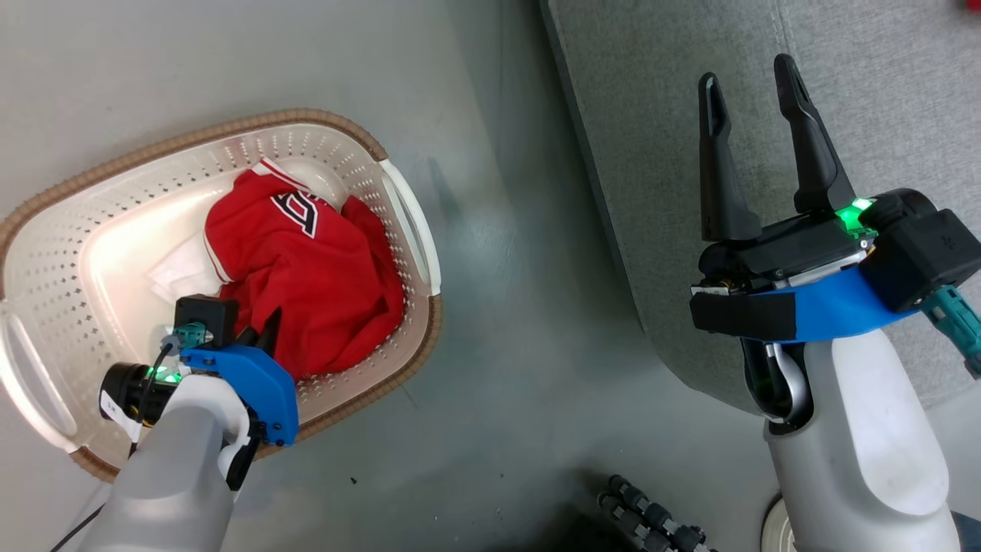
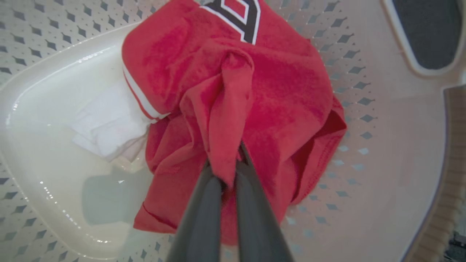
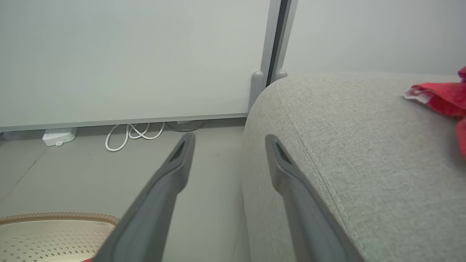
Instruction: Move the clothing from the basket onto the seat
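Sitting on the floor (image 1: 498,307) at the robot's left, the basket (image 1: 92,230) holds one red garment (image 1: 306,261) bunched toward its right side, the emblem (image 1: 299,211) uppermost and a white panel (image 1: 180,272) spilling onto the bare bottom. The left gripper (image 2: 225,160) reaches down into the basket from above, probably because the heap offers its loose folds that way. It is closed almost fully on a raised fold of the red cloth, which stands as a ridge between the fingers in the left wrist view; the pinch looks taken, though most of the garment lies slack, so the lift seems not yet begun. A strip of floor separates the basket from the seat (image 1: 881,77); the right gripper (image 1: 747,73) hangs at the seat's left edge, spread wide, holding and touching nothing, likely parked clear of the drop spot. Farther right, a second red garment (image 3: 444,98) lies on the cushion, so half the job appears done.
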